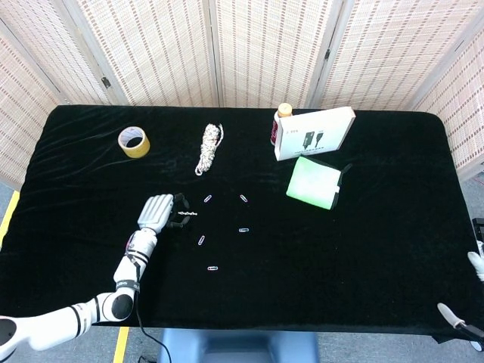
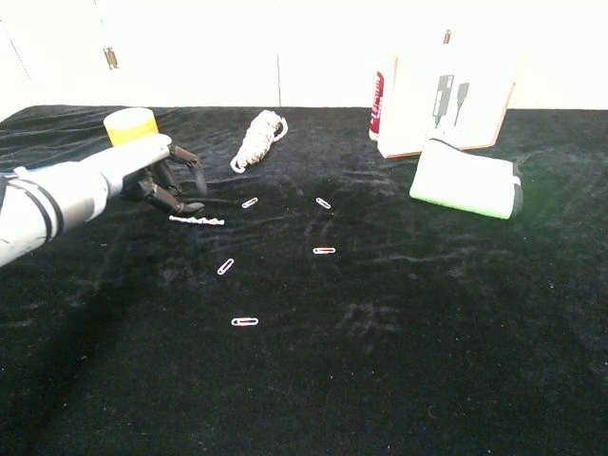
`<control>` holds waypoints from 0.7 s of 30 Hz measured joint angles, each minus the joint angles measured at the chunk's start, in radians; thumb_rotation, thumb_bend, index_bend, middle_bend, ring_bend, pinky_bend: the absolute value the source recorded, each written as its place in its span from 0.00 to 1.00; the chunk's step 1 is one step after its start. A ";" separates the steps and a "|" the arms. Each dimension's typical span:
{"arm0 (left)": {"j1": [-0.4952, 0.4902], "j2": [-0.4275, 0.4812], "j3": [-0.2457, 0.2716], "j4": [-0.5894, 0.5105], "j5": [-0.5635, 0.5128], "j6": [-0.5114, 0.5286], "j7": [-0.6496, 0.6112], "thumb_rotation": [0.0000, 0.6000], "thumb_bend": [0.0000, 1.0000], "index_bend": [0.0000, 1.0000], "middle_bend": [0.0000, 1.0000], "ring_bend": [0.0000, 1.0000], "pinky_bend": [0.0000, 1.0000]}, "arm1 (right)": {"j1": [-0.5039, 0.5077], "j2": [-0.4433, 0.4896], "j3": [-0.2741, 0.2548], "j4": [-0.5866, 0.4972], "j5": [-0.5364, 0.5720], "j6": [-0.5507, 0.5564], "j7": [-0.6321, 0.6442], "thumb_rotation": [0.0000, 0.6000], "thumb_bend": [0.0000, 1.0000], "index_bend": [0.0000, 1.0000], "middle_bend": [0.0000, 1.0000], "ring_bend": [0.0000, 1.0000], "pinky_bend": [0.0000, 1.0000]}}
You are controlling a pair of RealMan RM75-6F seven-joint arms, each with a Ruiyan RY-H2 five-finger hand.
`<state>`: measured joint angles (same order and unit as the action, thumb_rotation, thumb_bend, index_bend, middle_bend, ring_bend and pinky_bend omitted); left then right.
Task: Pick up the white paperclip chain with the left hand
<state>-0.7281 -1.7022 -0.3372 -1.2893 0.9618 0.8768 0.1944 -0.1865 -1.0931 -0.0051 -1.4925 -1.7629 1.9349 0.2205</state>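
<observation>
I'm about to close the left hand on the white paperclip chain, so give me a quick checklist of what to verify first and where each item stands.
1. Left hand over the white paperclip chain: ok, fingers hang just above its left end.
2. Hand holds nothing: ok, fingers apart, chain flat on the black table.
3. Fingers already touching the chain: cannot tell in either view.
4. Loose paperclips clear of the grasp: ok, the nearest paperclip lies apart from the chain.
5. Yellow tape roll and rope bundle out of the way: ok, both farther back.
6. Right hand clear: ok, at the table's far right edge.
</observation>
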 measured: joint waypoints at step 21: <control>-0.106 -0.131 0.015 0.313 0.044 -0.146 -0.171 1.00 0.40 0.51 1.00 1.00 1.00 | 0.007 0.002 0.015 0.025 0.035 -0.022 0.065 1.00 0.09 0.00 0.00 0.00 0.00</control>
<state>-0.8344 -1.8333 -0.3222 -0.9767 1.0062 0.7309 0.0234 -0.1796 -1.0907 0.0102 -1.4677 -1.7281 1.9130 0.2851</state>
